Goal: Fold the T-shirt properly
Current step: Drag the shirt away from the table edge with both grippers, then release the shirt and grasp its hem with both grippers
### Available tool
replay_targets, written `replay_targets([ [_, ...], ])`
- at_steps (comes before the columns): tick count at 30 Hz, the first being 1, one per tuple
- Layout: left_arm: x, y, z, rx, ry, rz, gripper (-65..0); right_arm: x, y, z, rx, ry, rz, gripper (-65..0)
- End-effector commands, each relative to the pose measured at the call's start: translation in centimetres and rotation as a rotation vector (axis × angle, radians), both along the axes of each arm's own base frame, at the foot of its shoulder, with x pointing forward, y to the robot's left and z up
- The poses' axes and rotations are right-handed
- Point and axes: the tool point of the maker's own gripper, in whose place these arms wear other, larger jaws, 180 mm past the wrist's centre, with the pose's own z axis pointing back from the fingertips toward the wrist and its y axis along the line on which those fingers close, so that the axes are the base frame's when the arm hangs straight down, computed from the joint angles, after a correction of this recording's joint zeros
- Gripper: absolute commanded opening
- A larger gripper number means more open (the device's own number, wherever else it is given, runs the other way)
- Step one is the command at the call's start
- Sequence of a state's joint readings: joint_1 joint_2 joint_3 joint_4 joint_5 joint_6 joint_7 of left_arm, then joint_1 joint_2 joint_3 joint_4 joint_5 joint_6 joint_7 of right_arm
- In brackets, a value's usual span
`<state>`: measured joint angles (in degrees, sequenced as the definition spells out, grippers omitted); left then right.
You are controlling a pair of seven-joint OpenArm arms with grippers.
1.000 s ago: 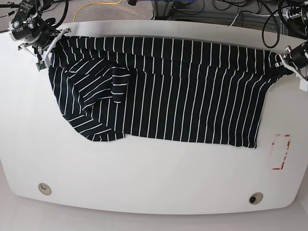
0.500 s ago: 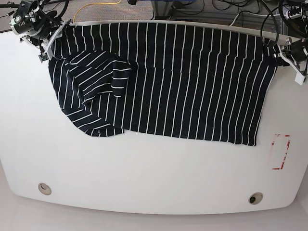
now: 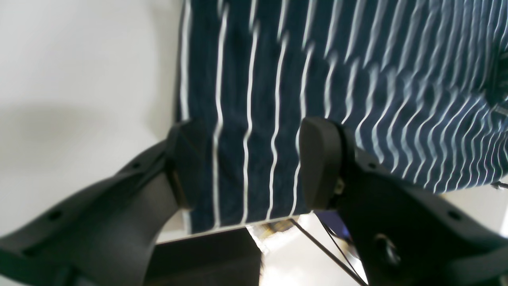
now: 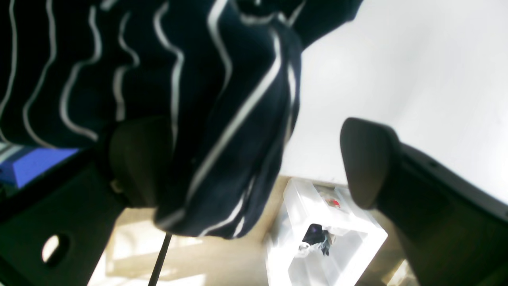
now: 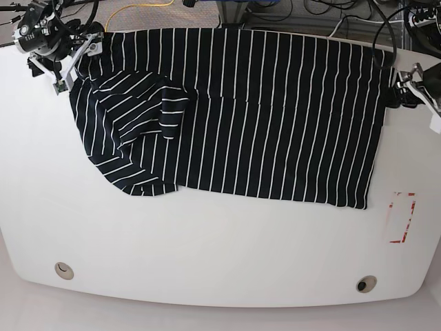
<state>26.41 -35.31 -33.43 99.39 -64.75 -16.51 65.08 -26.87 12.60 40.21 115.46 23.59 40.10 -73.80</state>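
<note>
T-shirt [image 5: 241, 117] lies spread across the far half of the white table [image 5: 207, 248], far edge draped over the table's 12 o'clock rim, body flat through the middle; one sleeve or side panel is flopped back onto the body at about 9 o'clock, making a lumpy diagonal double layer [image 5: 138, 131]. Left gripper [image 3: 254, 163] sits at the shirt's 2 o'clock corner: jaws clearly apart, cloth lying between the pads [image 3: 317, 159] but not pinched, so it holds nothing. Right gripper [image 4: 254, 159] at the 10 o'clock corner: jaws wide, a bunched hem fold [image 4: 222, 167] hanging against one pad, the other pad well clear, so nothing clamped there either. Handling judgement: thin, light knit, fully limp, no stiffness to carry a crease; it will sag, drag on the tabletop and stretch if pulled from one point. Not fragile, fairly grippy against rubber pads, but a single layer slips out easily. Best holds: hem or shoulder corners, pinching the seam where the fabric is doubled, both arms lifting together to keep the edge straight. That flopped panel at 9 o'clock probably needs flattening first. Overhang at 12 o'clock could slide the shirt off the table.
</note>
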Motion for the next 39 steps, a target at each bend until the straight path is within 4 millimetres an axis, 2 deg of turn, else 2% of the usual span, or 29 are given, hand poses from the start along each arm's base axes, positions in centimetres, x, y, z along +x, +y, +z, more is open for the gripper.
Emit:
replay_targets([
  [1,1.9,-0.2,3.0,0.034,-0.092,-0.034,-29.7,0.9,-0.7,1.1,-0.028,-0.036,0.012,-0.2],
  [7,4.4,-2.4,4.8,-0.014,-0.186,-0.044,-29.7,3.9,-2.6,3.2,-0.080,-0.120,0.003,-0.2],
  [10,5.2,-3.4,4.6,-0.052,-0.210,-0.030,-29.9,5.5,-2.6,4.0,-0.074,-0.174,-0.012,-0.2],
  [15,5.8,-6.3,2.2,-0.057,-0.173,-0.057,-29.9,8.1,-2.5,5.3,-0.065,-0.253,-0.025,-0.2],
  [18,5.7,-7.0,0.6,-0.024,-0.134,-0.068,-29.9,9.4,-2.0,5.4,-0.035,-0.290,-0.043,-0.2],
  [23,5.0,-8.1,-2.4,-0.001,-0.064,-0.037,-29.9,11.5,-2.5,5.5,-0.051,-0.311,-0.092,-1.0],
  [26,4.7,-8.2,-3.3,0.027,-0.042,-0.020,-29.9,12.6,-2.1,5.3,-0.044,-0.323,-0.119,-7.1],
  [28,4.7,-7.9,-3.6,0.053,-0.035,-0.007,-30.3,13.2,-2.2,5.6,-0.052,-0.334,-0.131,-16.0],
  [31,5.9,-7.9,-3.0,0.068,-0.091,0.024,-35.3,14.5,-2.2,6.0,-0.047,-0.353,-0.145,-34.6],
  [32,6.4,-7.7,-2.7,0.069,-0.120,0.040,-38.2,15.0,-2.0,5.7,-0.033,-0.351,-0.150,-42.6],
  [35,7.3,-6.7,-1.7,0.074,-0.183,0.084,-42.8,16.7,-1.6,5.5,-0.018,-0.356,-0.138,-56.6],
  [37,7.5,-6.2,-1.4,0.075,-0.195,0.105,-42.1,18.1,-1.8,5.6,-0.033,-0.366,-0.112,-56.6],
  [39,8.6,-5.9,-0.3,0.074,-0.233,0.114,-39.6,19.4,-1.7,5.1,-0.038,-0.359,-0.081,-49.9],
])
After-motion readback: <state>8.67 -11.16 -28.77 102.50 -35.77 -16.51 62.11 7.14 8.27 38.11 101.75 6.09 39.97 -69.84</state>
